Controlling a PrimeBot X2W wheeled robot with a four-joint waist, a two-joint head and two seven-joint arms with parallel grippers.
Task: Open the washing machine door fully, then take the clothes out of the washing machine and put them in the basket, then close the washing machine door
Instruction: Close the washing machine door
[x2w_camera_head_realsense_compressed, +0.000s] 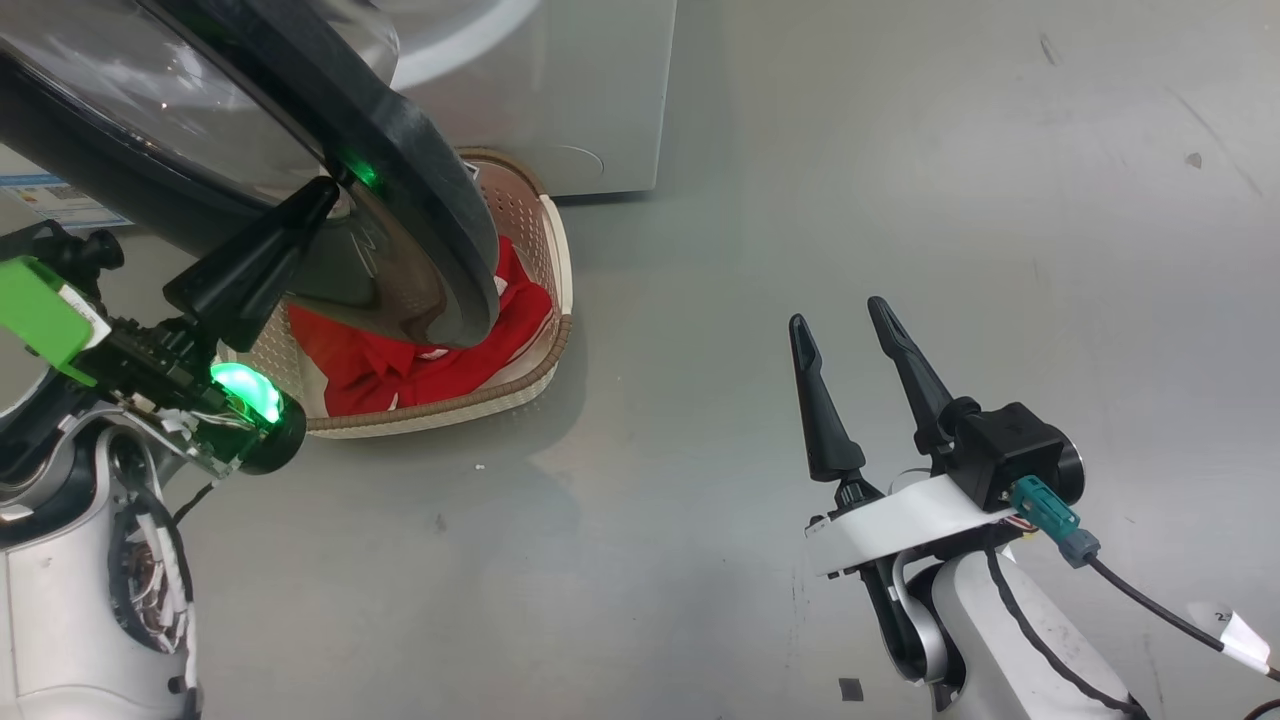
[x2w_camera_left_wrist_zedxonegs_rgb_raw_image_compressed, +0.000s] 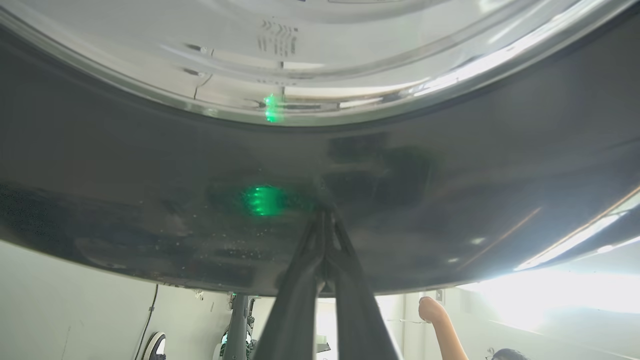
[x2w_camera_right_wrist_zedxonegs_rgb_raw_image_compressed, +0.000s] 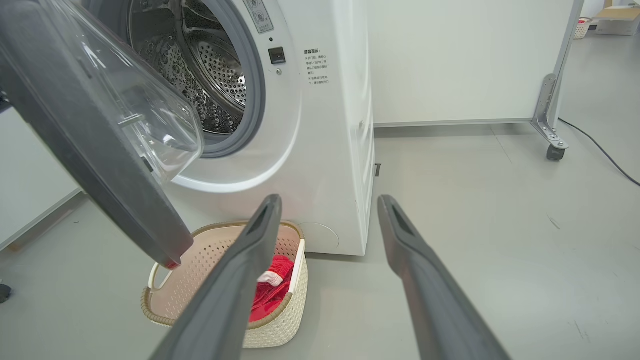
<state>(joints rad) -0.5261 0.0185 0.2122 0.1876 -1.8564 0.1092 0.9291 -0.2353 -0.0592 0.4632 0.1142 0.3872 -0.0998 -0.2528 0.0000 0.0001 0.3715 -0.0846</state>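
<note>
Left gripper (x2w_camera_head_realsense_compressed: 322, 195) has its fingers clenched together with nothing between them, tips against the wide glossy black rim of the round glass-bowled washing machine door (x2w_camera_head_realsense_compressed: 400, 150). The door stands part open, over the small cream perforated basket (x2w_camera_head_realsense_compressed: 556, 250). Bright red clothes (x2w_camera_head_realsense_compressed: 420, 365) lie in the basket, just in front of the big white front-loading washing machine (x2w_camera_right_wrist_zedxonegs_rgb_raw_image_compressed: 325, 150). Right gripper (x2w_camera_head_realsense_compressed: 840, 312) is spread wide, empty, over bare floor.

Risks: the tips could skid on the slick rim, and a weak push could leave the door unlatched.

Hidden: door blocks the lower steel drum (x2w_camera_right_wrist_zedxonegs_rgb_raw_image_compressed: 200, 65), so leftover clothes cannot be ruled out. It also covers part of the basket.
</note>
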